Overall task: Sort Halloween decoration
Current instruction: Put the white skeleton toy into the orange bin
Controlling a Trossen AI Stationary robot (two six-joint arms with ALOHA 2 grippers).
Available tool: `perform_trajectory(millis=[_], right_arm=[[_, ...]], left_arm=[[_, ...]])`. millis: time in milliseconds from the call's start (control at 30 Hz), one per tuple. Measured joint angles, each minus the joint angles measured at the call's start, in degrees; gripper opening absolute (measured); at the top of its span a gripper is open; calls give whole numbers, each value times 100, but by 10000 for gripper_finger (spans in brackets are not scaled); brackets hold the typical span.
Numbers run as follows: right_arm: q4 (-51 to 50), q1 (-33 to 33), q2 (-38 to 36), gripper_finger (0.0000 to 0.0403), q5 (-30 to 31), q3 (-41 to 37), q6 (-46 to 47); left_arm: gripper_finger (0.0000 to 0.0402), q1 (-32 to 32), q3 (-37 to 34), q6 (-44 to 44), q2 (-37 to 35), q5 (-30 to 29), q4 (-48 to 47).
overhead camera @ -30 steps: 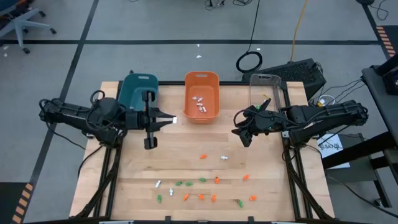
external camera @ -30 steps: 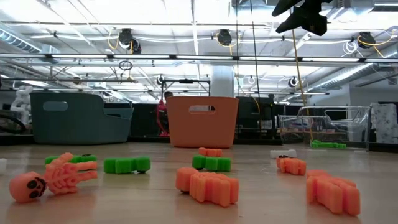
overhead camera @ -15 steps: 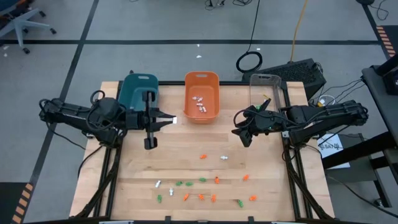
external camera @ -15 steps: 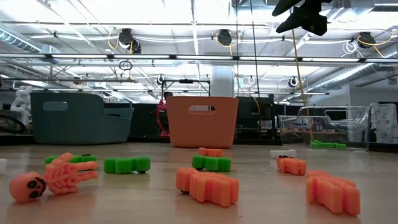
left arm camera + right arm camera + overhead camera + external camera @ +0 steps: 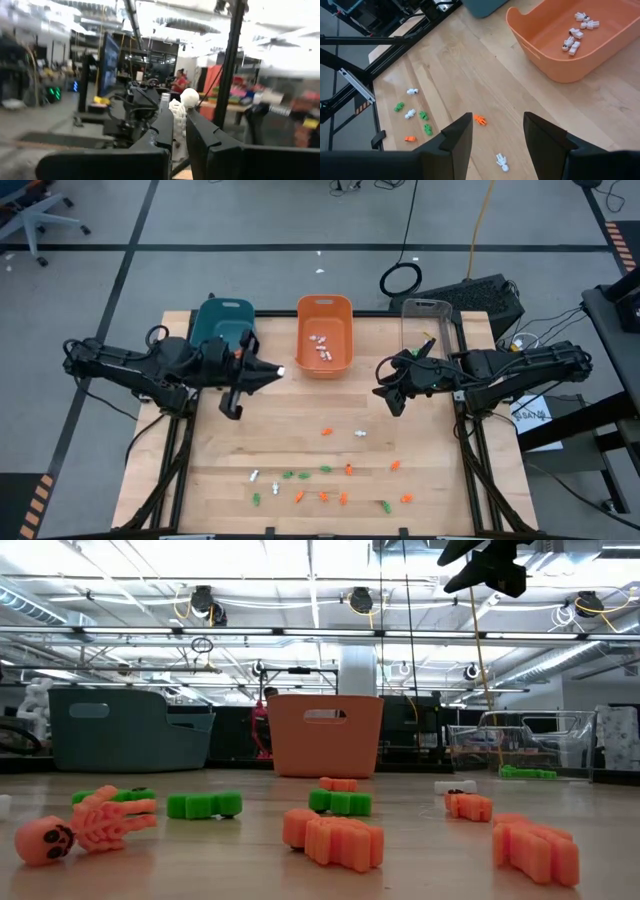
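We see the trinkets (image 5: 325, 480) scattered over the near half of the table (image 5: 200, 480), orange, green and white mixed, none touching a bin. One white skeleton trinket (image 5: 176, 111) is clamped between the left claw's (image 5: 275, 370) fingers, held in the air just beside the orange bin's (image 5: 325, 335) left wall, between it and the teal bin (image 5: 222, 320). Five or so white trinkets (image 5: 321, 346) already lie inside the orange bin. The clear bin (image 5: 430, 320) sits at the far right of the table; we can't tell from above what's in it, though the low view shows something green (image 5: 527, 773) at its base. The right claw (image 5: 388, 395) hangs over the table's right side, near the clear bin, fingers (image 5: 457, 137) apart with nothing between them; through the gap we see an orange trinket (image 5: 479, 119) and a white one (image 5: 502, 161) on the wood. In the low view, an orange skeleton (image 5: 85, 823) lies nearest the camera at left.
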Motion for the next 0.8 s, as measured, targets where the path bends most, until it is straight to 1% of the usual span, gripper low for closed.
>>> perform_trajectory(millis=[67,167,333,433,600,667,800], right_arm=[[0,0,0,160,0,0,-38],[-2,2,0,160,0,0,-128],[-4,1,0,160,0,0,-272],[-33,0,0,160,0,0,-326],[-293,1,0,160,4,0,-325],[-532,-2,0,160,7,2,-349],[-1151,-95,0,160,13,2,-547]], left_arm=[[25,0,0,-337,0,-142,-2],[25,0,0,-464,0,-375,-22],[25,59,0,-309,0,-914,-40],[25,206,2,-137,-2,-1267,-269],[25,783,4,-157,59,-1622,-803],[25,1077,4,-161,144,-1626,-949],[25,1635,67,-160,454,-1503,-923]])
